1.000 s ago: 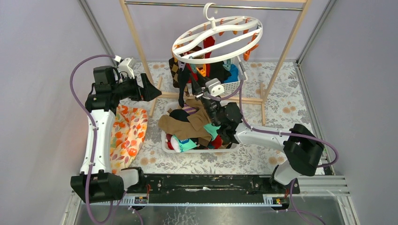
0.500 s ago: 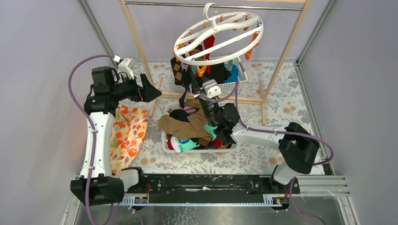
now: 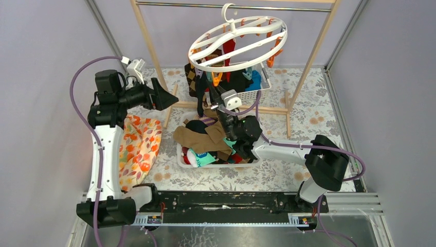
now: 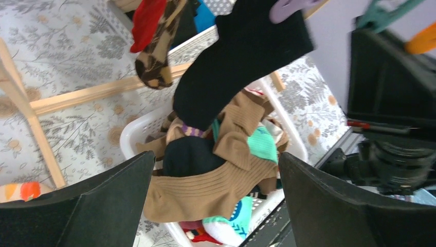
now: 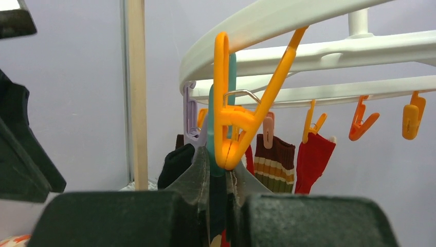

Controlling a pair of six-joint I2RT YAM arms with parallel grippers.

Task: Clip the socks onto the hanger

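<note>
The white ring hanger (image 3: 236, 51) hangs from the rail, with several socks clipped under it. My right gripper (image 3: 215, 98) is raised under the ring's near-left edge. In the right wrist view it (image 5: 218, 180) is shut on the lower end of an orange clip, right by a teal clip (image 5: 211, 139). A red sock (image 5: 312, 159) and a brown striped sock (image 5: 275, 159) hang behind. My left gripper (image 3: 167, 98) is open and empty, above and left of the pile of loose socks. Its wrist view shows the tan sock (image 4: 205, 190) and a hanging black sock (image 4: 236, 62).
The loose socks lie in a white lattice basket (image 3: 180, 154) in the middle. A second white basket (image 3: 254, 93) stands behind it under the hanger. The wooden rail frame (image 3: 149, 41) straddles the back. An orange-patterned cloth (image 3: 139, 146) lies at left.
My right gripper has barely moved under the ring, and the hanger hangs in the same place. My left arm has risen and shifted a little left.
</note>
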